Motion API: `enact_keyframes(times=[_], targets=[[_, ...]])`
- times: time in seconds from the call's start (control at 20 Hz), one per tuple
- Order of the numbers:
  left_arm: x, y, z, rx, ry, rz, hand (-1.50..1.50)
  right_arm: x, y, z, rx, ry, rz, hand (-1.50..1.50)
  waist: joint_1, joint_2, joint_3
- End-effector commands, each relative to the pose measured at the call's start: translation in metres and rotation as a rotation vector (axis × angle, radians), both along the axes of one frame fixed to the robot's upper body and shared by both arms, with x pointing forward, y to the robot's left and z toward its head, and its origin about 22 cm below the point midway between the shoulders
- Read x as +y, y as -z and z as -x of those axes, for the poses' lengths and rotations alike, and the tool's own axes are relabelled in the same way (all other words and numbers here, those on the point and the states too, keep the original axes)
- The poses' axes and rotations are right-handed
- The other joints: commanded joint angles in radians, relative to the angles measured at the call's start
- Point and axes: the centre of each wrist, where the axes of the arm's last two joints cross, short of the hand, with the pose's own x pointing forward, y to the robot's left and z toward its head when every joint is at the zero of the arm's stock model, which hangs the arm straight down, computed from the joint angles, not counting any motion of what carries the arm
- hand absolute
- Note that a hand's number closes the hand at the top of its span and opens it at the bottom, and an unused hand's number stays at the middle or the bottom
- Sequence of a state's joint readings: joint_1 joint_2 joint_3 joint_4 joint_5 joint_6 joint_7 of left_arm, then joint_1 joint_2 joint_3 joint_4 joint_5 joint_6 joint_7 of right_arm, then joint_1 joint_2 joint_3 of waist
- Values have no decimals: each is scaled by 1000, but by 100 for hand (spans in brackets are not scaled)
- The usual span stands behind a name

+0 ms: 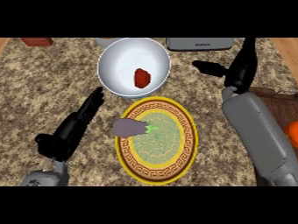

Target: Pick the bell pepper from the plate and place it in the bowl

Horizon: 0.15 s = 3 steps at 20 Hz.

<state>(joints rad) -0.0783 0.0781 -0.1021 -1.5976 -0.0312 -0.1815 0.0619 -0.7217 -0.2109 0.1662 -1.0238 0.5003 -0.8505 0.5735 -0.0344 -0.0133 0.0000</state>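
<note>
We see the red bell pepper (142, 77) already lying in the white bowl (116, 65), right beside the plate (177, 162). Our right hand (241, 70) hangs beside the bowl, its fingers straight and holding nothing. Our left hand (80, 120) rests with straight fingers. Next we just pull back.

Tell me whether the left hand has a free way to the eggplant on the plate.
Probably yes. The left hand, fingers straight, lies on the counter just left of the yellow plate, and nothing stands between it and the eggplant at the plate's left rim.
</note>
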Motion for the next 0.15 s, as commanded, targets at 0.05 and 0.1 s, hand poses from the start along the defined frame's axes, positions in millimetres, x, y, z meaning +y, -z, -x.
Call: enact_keyframes(times=[0.05, 0.1], targets=[[6, -6, 0, -2, 10, -12, 0, -54, 10, 55, -15, -52, -25, -150, 8, 5, 0], [-10, 8, 8, -5, 4, -3, 0, -56, 10, 67, -8, -49, -32, -150, 9, 6, 0]])
